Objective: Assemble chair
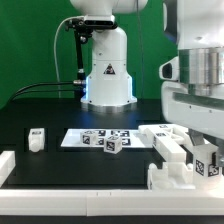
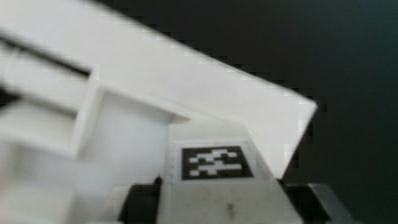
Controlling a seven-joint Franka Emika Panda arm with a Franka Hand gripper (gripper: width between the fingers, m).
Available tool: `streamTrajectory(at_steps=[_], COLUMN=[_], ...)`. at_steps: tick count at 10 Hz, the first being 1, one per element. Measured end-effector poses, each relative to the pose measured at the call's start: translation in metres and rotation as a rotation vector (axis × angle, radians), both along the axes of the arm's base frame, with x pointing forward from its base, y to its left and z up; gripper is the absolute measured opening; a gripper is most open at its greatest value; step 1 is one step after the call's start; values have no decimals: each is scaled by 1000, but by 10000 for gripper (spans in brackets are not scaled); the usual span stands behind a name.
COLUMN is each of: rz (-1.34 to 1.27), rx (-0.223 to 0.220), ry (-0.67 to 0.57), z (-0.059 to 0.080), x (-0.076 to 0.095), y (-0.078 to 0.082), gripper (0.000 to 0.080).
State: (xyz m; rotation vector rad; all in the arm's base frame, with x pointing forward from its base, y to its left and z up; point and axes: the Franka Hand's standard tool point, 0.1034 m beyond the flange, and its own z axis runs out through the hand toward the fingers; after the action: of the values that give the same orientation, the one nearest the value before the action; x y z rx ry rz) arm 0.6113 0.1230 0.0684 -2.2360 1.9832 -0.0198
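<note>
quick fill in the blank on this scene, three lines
1. The small white block stands to the exterior view's ___ of the marker board.
2. The table is ___ in colour.
3. In the wrist view, the chair part by the gripper carries one square ___.
Missing: left; black; tag.

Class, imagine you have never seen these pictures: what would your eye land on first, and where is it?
The robot base stands white against the green backdrop at the back centre of the black table. At the exterior view's right, chunky white chair parts lie beside the looming arm. In the wrist view, a black-and-white tag sits just ahead of the end effector.
</note>
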Motion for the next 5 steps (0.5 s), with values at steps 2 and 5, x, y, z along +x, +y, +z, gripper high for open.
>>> streamTrajectory(at_steps=[2,5], rz=[-183,-158], rx=[40,37], ry=[17,15], z=[0,0], x=[0,0], y=[-1,0], gripper=[288,389])
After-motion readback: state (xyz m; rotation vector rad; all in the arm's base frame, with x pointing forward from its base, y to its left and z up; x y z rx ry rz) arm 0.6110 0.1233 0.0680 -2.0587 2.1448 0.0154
